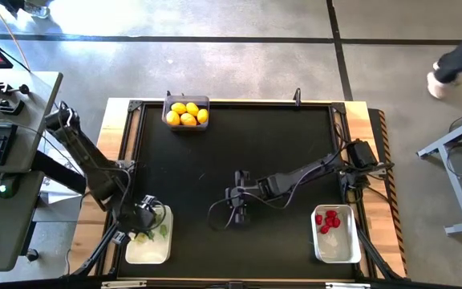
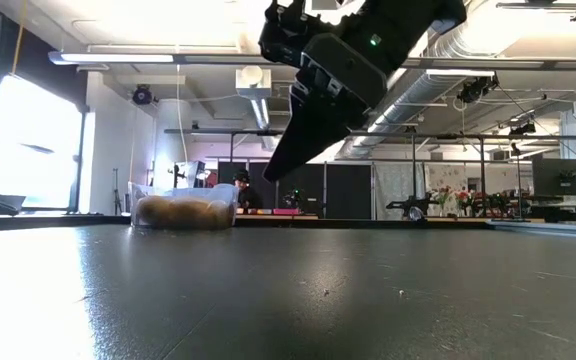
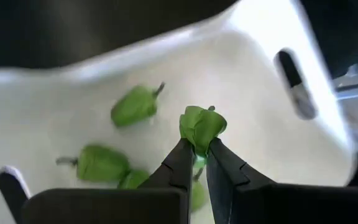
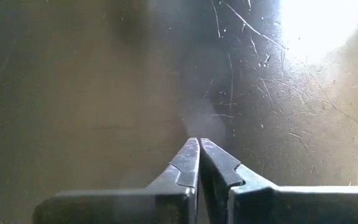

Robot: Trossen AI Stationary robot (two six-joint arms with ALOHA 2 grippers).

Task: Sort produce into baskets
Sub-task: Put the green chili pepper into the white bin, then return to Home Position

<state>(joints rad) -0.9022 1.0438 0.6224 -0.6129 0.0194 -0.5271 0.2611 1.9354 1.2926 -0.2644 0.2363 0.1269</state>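
**Last green piece held over its basket**

Over the near-left corner of the table (image 1: 215, 160), my left gripper (image 3: 197, 152) hangs above a white basket (image 1: 148, 249), its two dark fingers clamped on a small green piece (image 3: 202, 126). The left wrist view shows three or so more green pieces (image 3: 133, 104) already lying on the basket's white floor beneath it.

My right gripper (image 4: 199, 155) hovers above the bare black mat near the table's middle, fingers pressed together with nothing between them. A second white basket (image 1: 335, 235) at the near-right corner holds red pieces (image 1: 328, 220), and a dark grey basket (image 1: 187, 104) at the far edge holds yellow-orange fruits (image 1: 188, 113). I see no loose produce left on the mat, so I judge the sorting nearly done.

To finish this step well, I would keep the held piece well inside the basket walls, lower it until it sits just above the others, then part the fingers slowly so it drops without bouncing out. I would lift straight up afterwards to avoid catching the rim, and keep the right arm parked where it is.
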